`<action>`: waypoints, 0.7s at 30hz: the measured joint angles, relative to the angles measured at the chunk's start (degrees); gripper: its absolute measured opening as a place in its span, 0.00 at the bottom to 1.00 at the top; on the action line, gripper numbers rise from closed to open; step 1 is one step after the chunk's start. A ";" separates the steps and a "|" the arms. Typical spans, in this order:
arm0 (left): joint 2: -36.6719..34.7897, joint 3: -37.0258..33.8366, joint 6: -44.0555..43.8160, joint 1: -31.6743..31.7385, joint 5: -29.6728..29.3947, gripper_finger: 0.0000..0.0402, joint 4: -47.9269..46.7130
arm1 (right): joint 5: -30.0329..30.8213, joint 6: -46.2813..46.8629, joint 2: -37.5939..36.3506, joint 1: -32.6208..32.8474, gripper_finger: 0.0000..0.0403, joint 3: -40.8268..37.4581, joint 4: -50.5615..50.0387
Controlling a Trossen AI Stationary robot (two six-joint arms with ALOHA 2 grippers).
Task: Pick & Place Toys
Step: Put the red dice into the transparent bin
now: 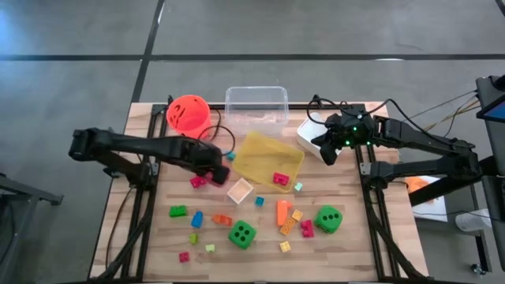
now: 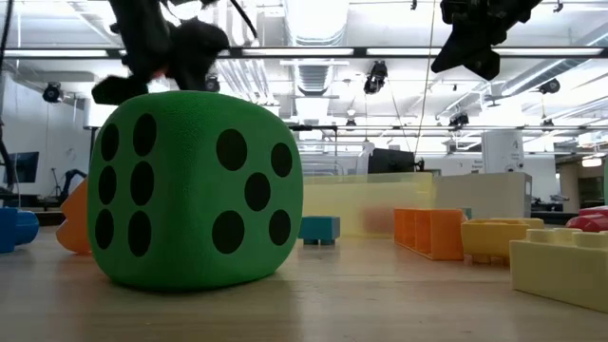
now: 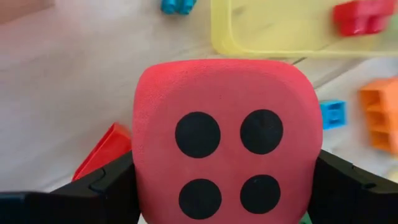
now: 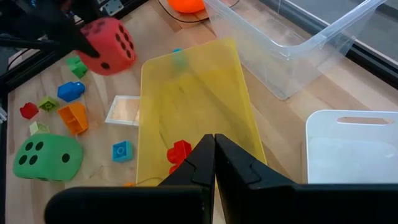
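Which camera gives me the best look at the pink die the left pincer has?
The left wrist view: the pink die fills it, four-dot face showing, clamped between the left pincer fingers. The right wrist view shows it small, held above the table. The high view shows only a pink sliver beside the arm; in the low view I cannot make it out.

bright overhead light, blurred wrist close-up

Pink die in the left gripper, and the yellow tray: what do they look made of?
Pink die: likely soft foam, matte with a fine-grained surface, rounded edges, printed black dots. Yellow tray: apparently thin translucent plastic, smooth and slightly glossy; the wood shows faintly through it.
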 joint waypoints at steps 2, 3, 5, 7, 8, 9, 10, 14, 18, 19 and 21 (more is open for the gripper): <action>-2.77 0.05 0.04 0.40 -0.52 0.82 0.11 | -0.01 -0.01 0.00 0.02 0.02 -0.01 -0.01; -4.08 0.09 0.06 0.67 -1.45 0.82 0.10 | 0.00 0.00 0.00 -0.01 0.02 -0.01 0.00; -6.51 0.39 -0.86 1.48 -4.05 0.82 0.12 | 0.01 0.00 0.00 0.02 0.02 -0.01 0.00; -8.09 1.46 -0.84 2.97 -6.53 0.82 0.46 | -0.01 0.00 0.00 0.00 0.02 -0.01 0.01; -8.52 2.26 -0.08 3.99 -7.36 0.82 0.49 | 0.01 0.00 0.00 0.02 0.02 0.00 0.00; -8.65 3.21 1.17 5.13 -7.78 0.82 0.48 | -0.01 0.00 0.00 0.02 0.02 -0.01 0.00; -8.63 4.49 2.74 6.34 -7.94 0.82 0.47 | -0.01 0.00 0.00 -0.01 0.02 -0.01 0.02; -6.45 10.97 10.09 11.40 -8.11 0.81 0.07 | -0.01 0.00 0.00 0.02 0.02 0.00 0.01; -2.89 18.08 15.87 16.45 -8.07 0.81 -3.35 | 0.01 0.00 0.00 0.02 0.02 -0.01 0.00; -1.99 19.69 17.06 17.54 -7.73 0.81 -3.99 | 0.01 0.00 0.00 -0.01 0.02 -0.01 0.00; 0.06 22.91 19.92 19.72 -6.88 0.81 -5.14 | 0.00 0.00 0.00 0.02 0.02 0.00 0.00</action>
